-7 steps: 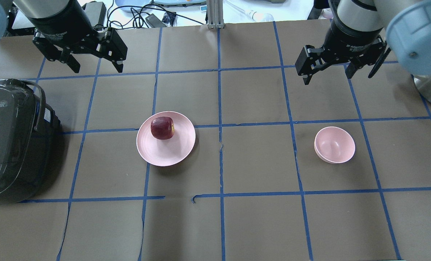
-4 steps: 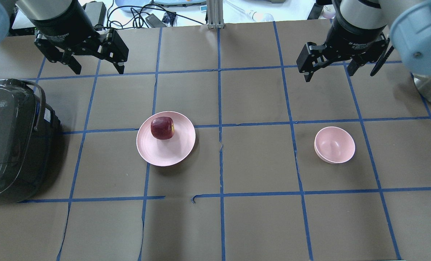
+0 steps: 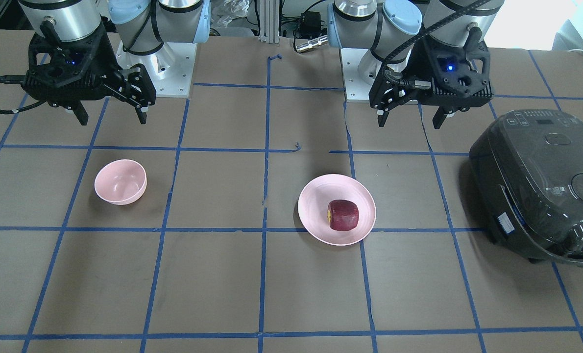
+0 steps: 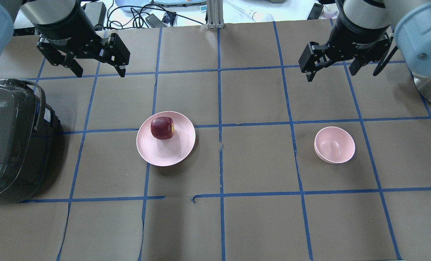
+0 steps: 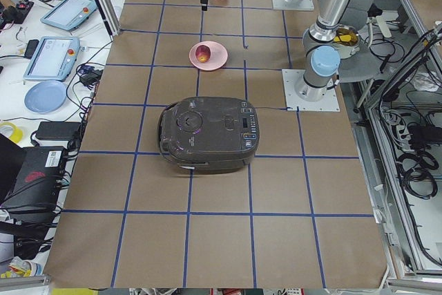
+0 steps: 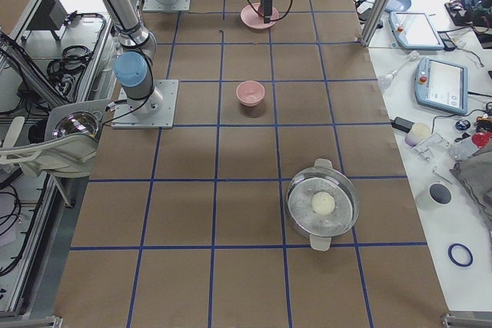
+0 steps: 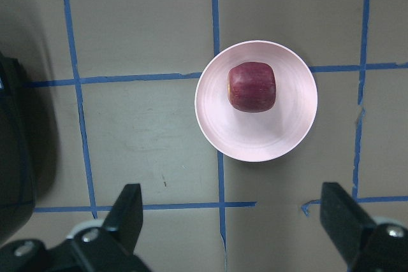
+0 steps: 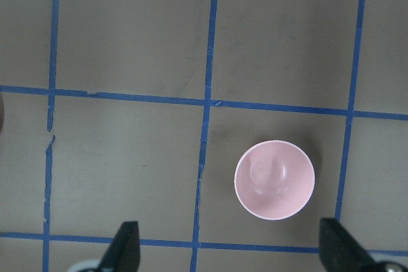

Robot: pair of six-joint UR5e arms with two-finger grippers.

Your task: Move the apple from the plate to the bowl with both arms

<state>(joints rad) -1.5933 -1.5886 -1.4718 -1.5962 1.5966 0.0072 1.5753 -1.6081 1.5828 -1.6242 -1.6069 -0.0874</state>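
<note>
— Table [image 4: 259, 163]?
— Brown paper, blue tape grid; cooker [image 4: 9, 141] at left end.
— Apple [image 4: 162, 128]?
— On plate [image 4: 168, 154], well apart from bowl [image 4: 334, 145].
— Grip?
— Spread, empty: left end effector [image 4: 100, 71], right end effector [image 4: 331, 73].

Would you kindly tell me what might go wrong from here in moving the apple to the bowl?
The apple lies on its side, off-centre on the plate; the open left gripper could nudge it into rolling off.
The bowl stands well apart, on the right gripper's side, so a hand-over seems needed and might drop the apple.
</note>
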